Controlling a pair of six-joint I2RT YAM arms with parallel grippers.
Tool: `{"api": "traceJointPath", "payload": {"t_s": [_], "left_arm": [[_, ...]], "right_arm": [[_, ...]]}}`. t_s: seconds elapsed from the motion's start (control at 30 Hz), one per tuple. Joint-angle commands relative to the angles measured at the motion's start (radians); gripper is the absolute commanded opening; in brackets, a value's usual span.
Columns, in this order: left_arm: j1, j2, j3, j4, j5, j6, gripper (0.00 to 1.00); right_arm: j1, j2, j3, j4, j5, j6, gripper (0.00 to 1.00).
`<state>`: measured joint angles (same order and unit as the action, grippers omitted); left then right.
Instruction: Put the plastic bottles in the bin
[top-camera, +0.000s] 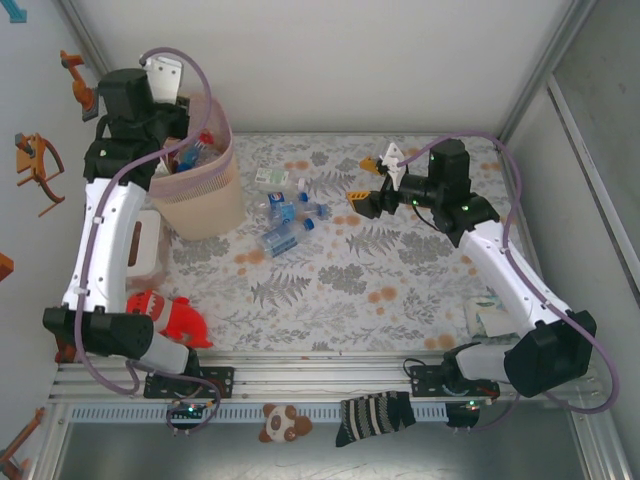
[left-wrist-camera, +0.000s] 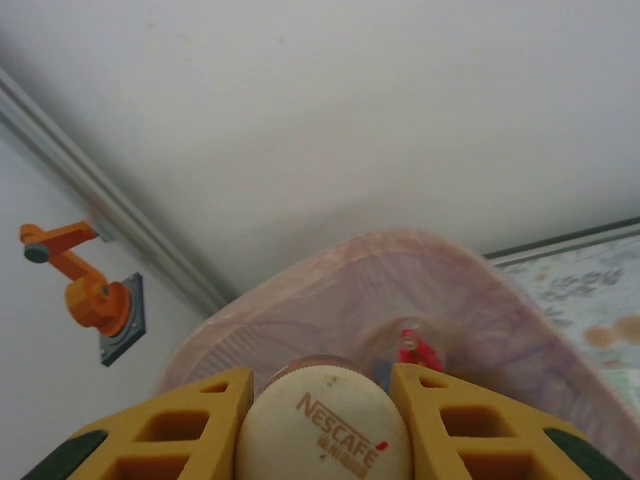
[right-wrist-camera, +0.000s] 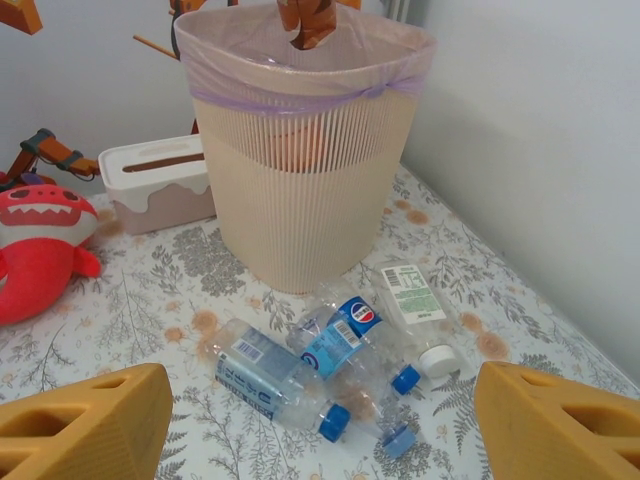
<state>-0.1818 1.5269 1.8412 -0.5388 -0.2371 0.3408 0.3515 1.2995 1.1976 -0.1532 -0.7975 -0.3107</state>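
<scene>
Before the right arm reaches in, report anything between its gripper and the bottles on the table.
Nothing visible blocks it. The right gripper stands open, with only bare flowered tablecloth before the plastic bottles, which lie in front of the bin.

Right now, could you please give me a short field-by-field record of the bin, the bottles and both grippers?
left gripper: above the bin, shut on a beige Nescafé bottle
right gripper: open, over the table, facing the loose bottles
bin: upright, pink liner, with bottles inside
loose bottles: several lying on the table beside the bin
nearby: red toy shark, white box
</scene>
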Motion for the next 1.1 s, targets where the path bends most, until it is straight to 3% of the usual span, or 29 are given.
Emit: {"api": "traceJointPath", "payload": {"t_s": [0.0,0.2,0.73,1.07], "left_arm": [[0.004,0.039,-0.008,0.067,-0.122,0.11,0.21],[0.017,0.135,-0.013,0.087,-0.181,0.163,0.24],[0.08,0.351,0.04,0.054,-0.208,0.214,0.24],[0.108,0.403,0.012,-0.02,-0.036,0.137,0.27]], "right_arm": [[0.008,-0.003,0.025,-0.001,0.004,0.005,0.78],[0.007,-0.007,0.024,-0.003,0.011,0.008,0.78],[0.008,-0.02,0.014,-0.023,0.021,-0.001,0.78],[0.009,-0.011,0.014,-0.026,0.018,-0.007,0.78]]}}
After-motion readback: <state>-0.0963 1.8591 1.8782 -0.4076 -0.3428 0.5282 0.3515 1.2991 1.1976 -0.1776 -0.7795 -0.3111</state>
